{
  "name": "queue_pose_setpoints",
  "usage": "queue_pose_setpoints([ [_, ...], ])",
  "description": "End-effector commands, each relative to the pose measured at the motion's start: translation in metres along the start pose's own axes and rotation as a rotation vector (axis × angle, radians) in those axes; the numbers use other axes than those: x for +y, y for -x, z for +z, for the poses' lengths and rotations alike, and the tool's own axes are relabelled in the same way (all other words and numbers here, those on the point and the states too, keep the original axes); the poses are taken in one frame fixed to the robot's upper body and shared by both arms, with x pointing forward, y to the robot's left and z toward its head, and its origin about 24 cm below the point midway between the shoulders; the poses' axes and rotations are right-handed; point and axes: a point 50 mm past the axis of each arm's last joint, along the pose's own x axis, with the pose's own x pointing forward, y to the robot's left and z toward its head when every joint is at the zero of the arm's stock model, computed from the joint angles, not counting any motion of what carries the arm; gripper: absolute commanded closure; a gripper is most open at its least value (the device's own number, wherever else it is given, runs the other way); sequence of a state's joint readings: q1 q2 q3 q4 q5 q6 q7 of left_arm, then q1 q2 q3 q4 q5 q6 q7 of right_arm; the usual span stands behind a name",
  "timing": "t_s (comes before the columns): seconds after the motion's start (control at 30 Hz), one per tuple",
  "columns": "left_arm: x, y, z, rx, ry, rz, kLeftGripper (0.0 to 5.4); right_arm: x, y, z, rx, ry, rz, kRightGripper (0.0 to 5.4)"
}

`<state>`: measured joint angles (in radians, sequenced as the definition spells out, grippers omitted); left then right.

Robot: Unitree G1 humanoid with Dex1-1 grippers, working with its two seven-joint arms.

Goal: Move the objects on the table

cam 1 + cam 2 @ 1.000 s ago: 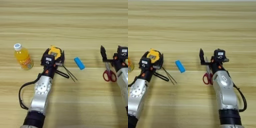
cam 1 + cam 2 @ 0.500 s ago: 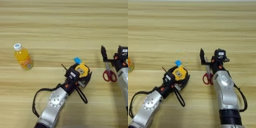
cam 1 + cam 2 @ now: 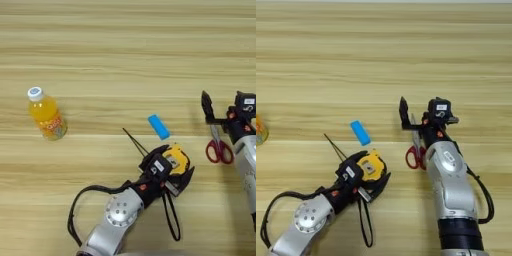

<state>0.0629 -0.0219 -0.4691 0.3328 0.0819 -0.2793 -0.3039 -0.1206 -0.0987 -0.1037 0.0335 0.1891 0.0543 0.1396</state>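
Fingers of the left gripper (image 3: 170, 167) are clasping a yellow-and-black tape measure (image 3: 176, 159) low on the light wooden plank table (image 3: 125, 45), its looped black strap (image 3: 171, 220) trailing back toward the robot beneath the wrist. Compact and rigid, the tape measure is probably the heaviest thing here for its size, and its hard case looks best taken across the flat sides, as the fingers are doing; the limp strap is likely to drag or snag on anything it crosses. Just beyond the fingertips, a pair of thin black tweezers (image 3: 135, 142) is lying slantwise, light, springy and so low that only a pinch across the arms seems workable. Slightly farther out and to the right, a small blue rectangular block (image 3: 158, 126) is resting flat, stiff and light, easiest gripped across its narrow width. Well off to the left, an orange-juice bottle with a white cap (image 3: 45, 114) is standing upright, smooth, round and apt to tip. At the far right, the right gripper (image 3: 407, 119) is hovering with fingers parted over red-handled scissors (image 3: 416, 150), holding nothing.
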Motion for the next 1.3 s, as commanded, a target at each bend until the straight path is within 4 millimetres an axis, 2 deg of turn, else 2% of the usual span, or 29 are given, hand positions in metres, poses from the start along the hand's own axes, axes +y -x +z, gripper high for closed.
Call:
queue_pose_setpoints([
  [0.03, 0.000, -0.008, 0.003, -0.009, -0.010, 0.003, 1.23, 0.004, -0.002, 0.004, -0.015, 0.001, 0.008, 0.00],
  [0.17, 0.003, -0.008, -0.002, 0.017, -0.027, 0.017, 1.23, 0.005, -0.003, 0.003, -0.015, 0.000, 0.010, 0.00],
  [0.2, 0.003, -0.007, -0.003, 0.020, -0.029, 0.024, 0.87, 0.006, -0.003, 0.003, -0.015, 0.000, 0.011, 0.00],
  [0.33, 0.004, -0.009, 0.000, 0.004, -0.029, 0.036, 0.44, 0.006, -0.003, 0.003, -0.013, 0.000, 0.012, 0.00],
  [0.47, 0.001, -0.010, 0.013, -0.071, -0.012, 0.021, 0.01, 0.006, -0.003, 0.002, -0.010, 0.000, 0.013, 0.00],
  [0.83, 0.008, -0.005, 0.043, -0.239, 0.012, 0.034, 0.01, 0.006, -0.003, 0.001, -0.005, 0.001, 0.016, 0.00],
  [1.07, 0.044, 0.000, 0.054, -0.276, 0.006, 0.218, 0.01, 0.010, 0.001, -0.003, 0.001, -0.002, 0.029, 0.00],
  [1.3, 0.091, 0.013, 0.042, -0.194, 0.034, 0.535, 0.01, 0.019, 0.009, -0.006, -0.006, 0.016, 0.069, 0.00],
])
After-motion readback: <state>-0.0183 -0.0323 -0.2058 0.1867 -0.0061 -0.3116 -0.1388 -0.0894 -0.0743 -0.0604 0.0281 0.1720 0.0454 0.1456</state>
